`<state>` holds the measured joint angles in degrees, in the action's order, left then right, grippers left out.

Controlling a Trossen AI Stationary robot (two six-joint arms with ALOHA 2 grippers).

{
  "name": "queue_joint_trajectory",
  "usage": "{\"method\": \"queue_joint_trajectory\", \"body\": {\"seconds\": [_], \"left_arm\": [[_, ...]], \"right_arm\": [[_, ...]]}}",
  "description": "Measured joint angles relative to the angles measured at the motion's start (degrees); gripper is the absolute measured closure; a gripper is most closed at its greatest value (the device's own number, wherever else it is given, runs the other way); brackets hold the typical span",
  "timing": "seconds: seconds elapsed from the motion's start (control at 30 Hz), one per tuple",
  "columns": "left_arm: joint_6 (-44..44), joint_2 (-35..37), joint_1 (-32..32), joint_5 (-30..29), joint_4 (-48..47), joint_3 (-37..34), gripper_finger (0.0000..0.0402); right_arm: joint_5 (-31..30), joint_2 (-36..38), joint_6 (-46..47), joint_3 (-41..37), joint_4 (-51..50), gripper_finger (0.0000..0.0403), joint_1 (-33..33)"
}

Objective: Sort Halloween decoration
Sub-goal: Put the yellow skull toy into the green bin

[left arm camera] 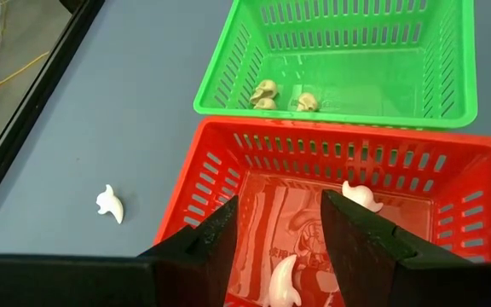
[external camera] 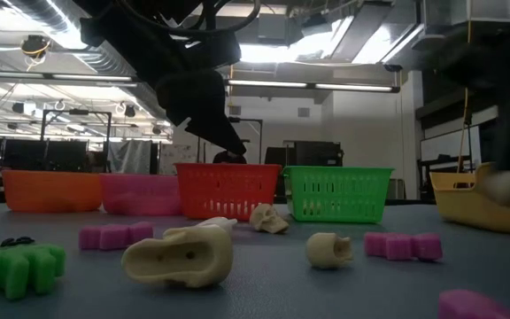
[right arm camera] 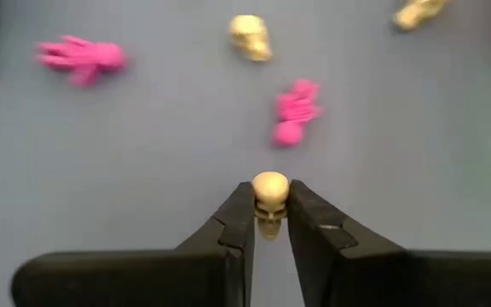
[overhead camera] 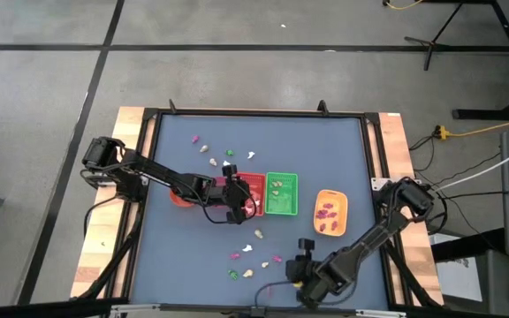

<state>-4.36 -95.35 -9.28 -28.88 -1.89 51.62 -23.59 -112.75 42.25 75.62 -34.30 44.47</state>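
Right gripper (right arm camera: 269, 223), at the near edge of the table, is clamped on a small cream-yellow plastic skull trinket (right arm camera: 269, 202) pinched between its two dark fingertips. On the blue-grey table surface (right arm camera: 143, 153) beyond it lie two magenta-pink plastic figures (right arm camera: 296, 111), another cream skull (right arm camera: 250, 37) and more loose trinkets.

Left gripper (left arm camera: 280, 243) hangs over the red slotted plastic basket (left arm camera: 228, 183), jaws apart, nothing held. White ghost-shaped trinkets (left arm camera: 361, 195) lie inside that basket. The adjoining green slotted plastic basket (left arm camera: 228, 64) contains cream skulls (left arm camera: 264, 92). One white ghost (left arm camera: 109, 203) lies on the table beside the red basket.
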Motion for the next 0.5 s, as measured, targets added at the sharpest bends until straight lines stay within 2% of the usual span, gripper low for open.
{"method": "queue_joint_trajectory", "body": {"seconds": [0.23, 0.5], "left_arm": [[0.0, 0.0, 0.0, 0.0, 0.0, 0.0, 0.0250], [0.0, 0.0, 0.0, 0.0, 0.0, 0.0, 0.0250]], "right_arm": [[-2.0, 0.0, -11.3, 6.1, -14.2, 0.0346, -5.8], [-8.8, 0.0, -22.4, 12.5, -29.1, 0.0346, -11.2]]}}
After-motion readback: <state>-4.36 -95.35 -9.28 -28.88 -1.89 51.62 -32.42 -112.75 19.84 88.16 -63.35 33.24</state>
